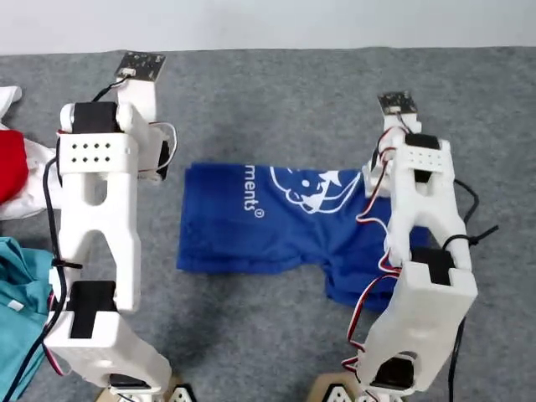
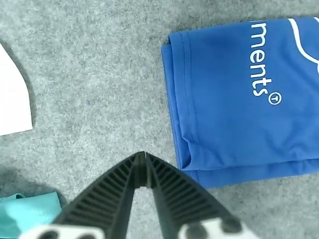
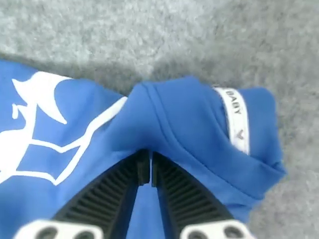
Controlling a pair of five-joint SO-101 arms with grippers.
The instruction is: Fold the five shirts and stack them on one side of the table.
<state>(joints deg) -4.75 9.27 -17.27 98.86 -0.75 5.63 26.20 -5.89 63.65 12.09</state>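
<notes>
My right tool (image 3: 150, 159) is closed, seemingly pinching the blue shirt (image 1: 251, 230) near its collar (image 3: 234, 119) in the middle of the desk (image 1: 276, 109) to fold it, while my left tool (image 2: 145, 162) hangs closed and empty beside its folded edge.

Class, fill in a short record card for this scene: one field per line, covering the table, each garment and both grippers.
Surface: grey felt-like table
Main garment: blue shirt with white print, partly folded, lying between the two arms
Other garments: red and white garment and teal garment, at the table's edge by the left arm
Left gripper: shut, over bare table beside the blue shirt's folded edge
Right gripper: shut, at a raised ridge of the blue shirt near its collar
</notes>
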